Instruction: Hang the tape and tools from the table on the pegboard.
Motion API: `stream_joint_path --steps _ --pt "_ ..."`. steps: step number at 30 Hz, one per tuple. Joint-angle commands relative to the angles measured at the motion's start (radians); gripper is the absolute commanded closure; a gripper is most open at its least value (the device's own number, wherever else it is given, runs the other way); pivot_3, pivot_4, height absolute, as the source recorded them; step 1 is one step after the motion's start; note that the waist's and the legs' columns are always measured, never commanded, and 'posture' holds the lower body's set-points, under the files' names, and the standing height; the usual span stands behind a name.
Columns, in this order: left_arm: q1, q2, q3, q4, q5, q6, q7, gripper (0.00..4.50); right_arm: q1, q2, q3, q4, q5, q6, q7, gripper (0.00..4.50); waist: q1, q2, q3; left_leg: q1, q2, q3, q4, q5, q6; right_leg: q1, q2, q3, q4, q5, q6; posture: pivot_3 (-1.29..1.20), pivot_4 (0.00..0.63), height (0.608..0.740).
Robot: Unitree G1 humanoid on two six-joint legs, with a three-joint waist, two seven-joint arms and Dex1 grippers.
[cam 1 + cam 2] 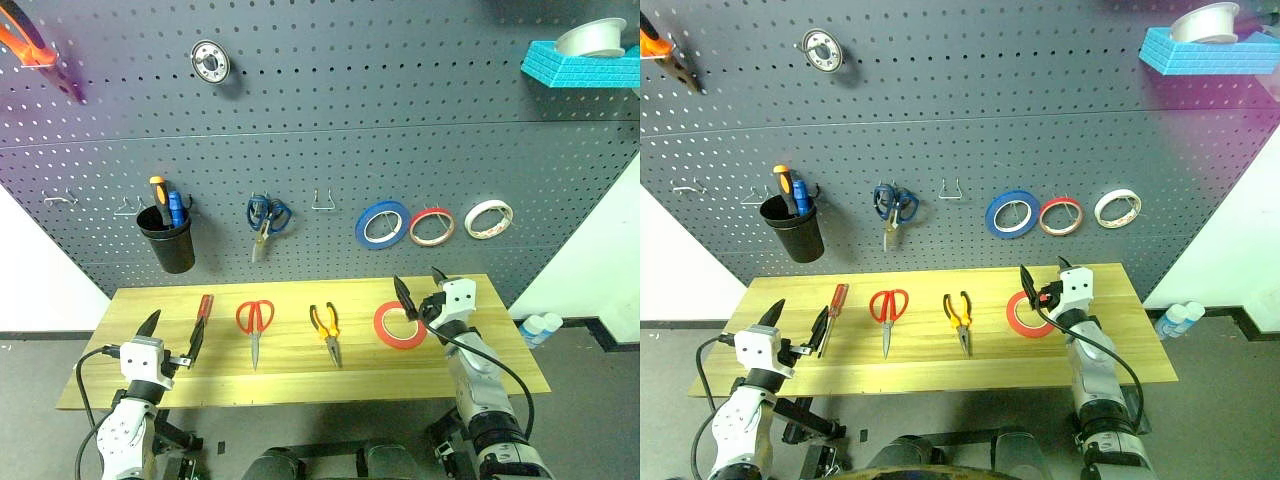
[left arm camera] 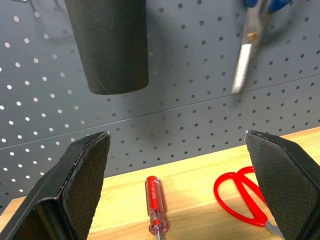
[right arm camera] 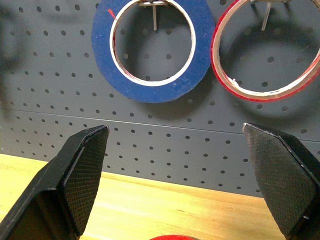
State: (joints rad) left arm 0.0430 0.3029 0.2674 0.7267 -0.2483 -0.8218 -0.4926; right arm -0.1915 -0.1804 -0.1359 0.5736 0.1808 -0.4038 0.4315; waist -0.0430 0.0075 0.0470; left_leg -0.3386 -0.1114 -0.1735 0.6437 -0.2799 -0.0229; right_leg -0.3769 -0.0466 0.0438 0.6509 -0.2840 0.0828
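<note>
On the table lie, from left to right, a red-handled screwdriver, red scissors, orange-and-black pliers and the flat red tape. The dark grey pegboard rises behind them. My left gripper hovers open at the table's front left, beside the screwdriver, with nothing between its fingers. My right gripper is open just above the tape's far side, pointing at the pegboard. The tape's rim peeks in below the wide-apart fingers.
On the pegboard hang a black cup with tools in it, blue-handled scissors, a blue roll, a red-edged roll and a whitish roll. A bare hook sits between scissors and rolls. A blue shelf is top right.
</note>
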Motion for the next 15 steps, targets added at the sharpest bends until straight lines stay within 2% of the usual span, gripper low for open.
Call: stream_joint_path --steps 1,15 --pt "-0.015 0.015 0.011 -0.009 -0.004 -0.019 -0.003 0.02 -0.012 0.006 -0.004 -0.029 0.015 -0.014 0.003 0.0 0.0 0.0 0.0 0.0 0.0 0.0 0.0 0.0 0.0 0.0 0.0 0.0 0.0 0.0 0.0 -0.09 0.0 0.74" --pt "-0.011 0.013 0.01 -0.011 -0.006 -0.025 -0.012 0.02 -0.018 -0.001 -0.006 -0.021 0.01 -0.016 0.008 0.0 0.0 0.0 0.0 0.0 0.0 0.0 -0.001 0.0 0.0 0.0 0.0 0.0 -0.001 0.0 0.0 -0.09 0.0 0.74"
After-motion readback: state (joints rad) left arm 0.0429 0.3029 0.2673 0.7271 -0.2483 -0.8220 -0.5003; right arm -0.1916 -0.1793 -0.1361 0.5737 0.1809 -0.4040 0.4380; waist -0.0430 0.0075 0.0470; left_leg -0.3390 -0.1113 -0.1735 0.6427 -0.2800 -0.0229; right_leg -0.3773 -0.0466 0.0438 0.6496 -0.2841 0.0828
